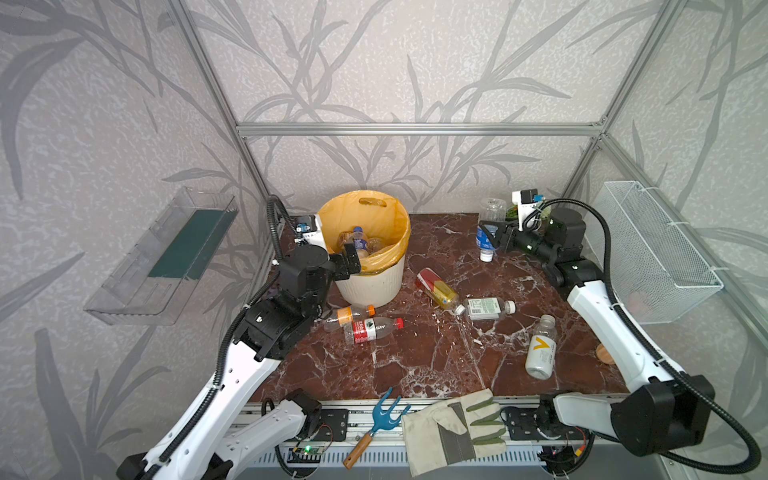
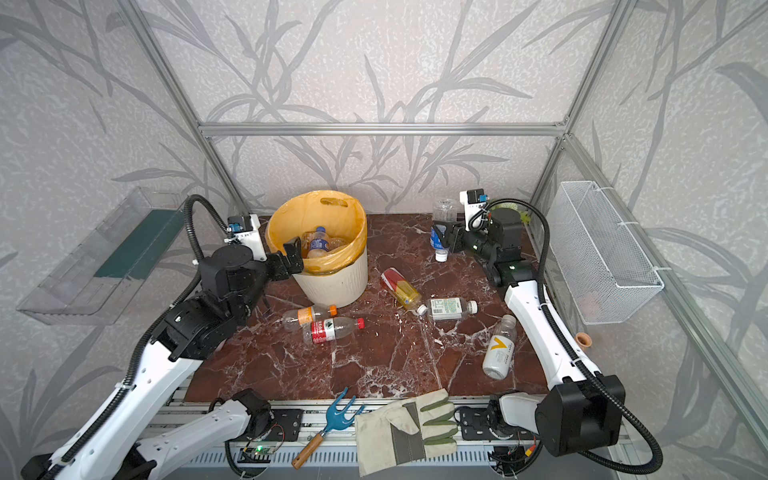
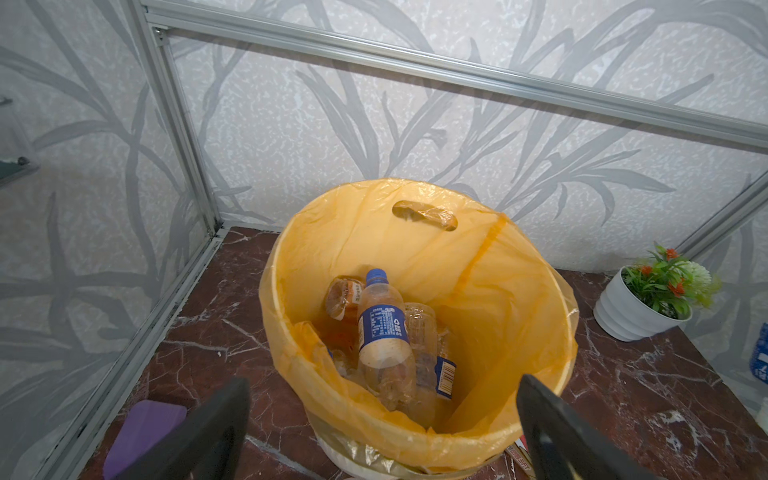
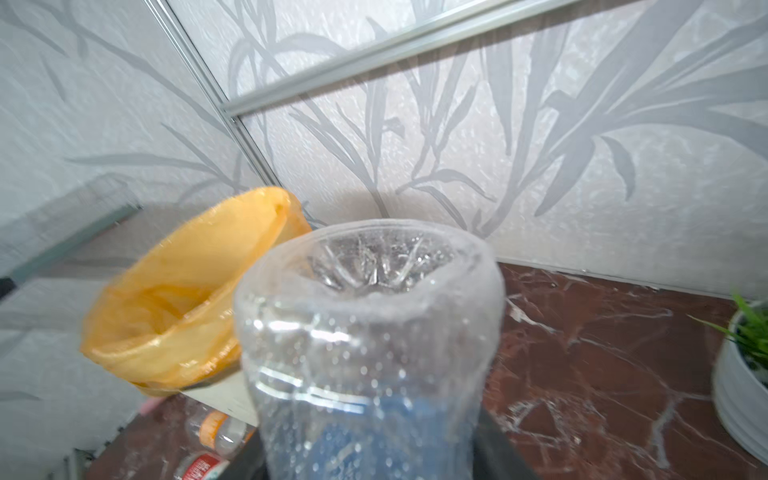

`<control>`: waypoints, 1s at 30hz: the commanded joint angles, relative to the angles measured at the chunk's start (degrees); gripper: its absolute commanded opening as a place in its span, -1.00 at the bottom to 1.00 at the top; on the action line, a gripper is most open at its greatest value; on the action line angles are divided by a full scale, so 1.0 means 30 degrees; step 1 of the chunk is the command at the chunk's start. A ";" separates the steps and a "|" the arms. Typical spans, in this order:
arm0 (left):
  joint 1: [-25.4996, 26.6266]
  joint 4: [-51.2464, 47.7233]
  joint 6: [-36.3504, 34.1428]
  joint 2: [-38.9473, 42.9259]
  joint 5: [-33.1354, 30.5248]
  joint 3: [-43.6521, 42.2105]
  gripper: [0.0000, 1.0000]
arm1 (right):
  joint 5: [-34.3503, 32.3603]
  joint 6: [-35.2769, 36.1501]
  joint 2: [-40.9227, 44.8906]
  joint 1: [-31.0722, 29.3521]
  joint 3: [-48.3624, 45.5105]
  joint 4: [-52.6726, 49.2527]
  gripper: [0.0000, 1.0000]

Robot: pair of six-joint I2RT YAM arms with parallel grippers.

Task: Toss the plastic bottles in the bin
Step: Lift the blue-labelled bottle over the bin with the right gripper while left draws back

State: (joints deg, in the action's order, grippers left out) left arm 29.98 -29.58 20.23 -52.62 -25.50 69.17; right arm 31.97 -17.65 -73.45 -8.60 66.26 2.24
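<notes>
Bottle [image 4: 365, 340]: clear, blue label, clamped in jaws of right gripper [image 1: 491, 240]; long axis near upright, cap down; back right.
Bin [image 1: 374, 286]: well apart, toward the left arm's side; mouth open, bottles already inside.
Left gripper [image 1: 351, 258]: jaws wide apart, empty, at bin's near rim; may block drop.
Surface: marble table [image 1: 415, 357], five loose bottles [image 1: 374, 329] lying.
</notes>
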 commanded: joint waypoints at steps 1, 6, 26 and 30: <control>-0.0578 -0.0945 0.1208 0.0314 0.0100 0.0498 0.99 | 0.2201 -0.4575 -0.0571 -0.0589 0.1082 0.4508 0.11; -0.1264 -0.1727 0.1837 0.0555 0.0389 0.0525 0.99 | 0.0859 -0.4787 -0.1975 -0.3610 0.3230 0.4570 0.15; -0.2948 -0.3828 0.1237 0.0172 0.3372 0.2274 0.99 | -0.2755 0.0726 -0.7044 -0.7560 1.5839 -0.6742 0.98; -0.2951 -0.4084 0.1314 0.0213 0.3503 0.2323 0.99 | -0.3719 0.1534 -0.6235 -0.7086 1.5369 -0.8069 0.98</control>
State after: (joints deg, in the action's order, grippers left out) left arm 21.47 -39.90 23.66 -52.69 -15.84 76.34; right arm 23.42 -15.14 -95.55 -30.68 112.95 -19.46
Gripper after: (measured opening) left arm 0.994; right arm 0.991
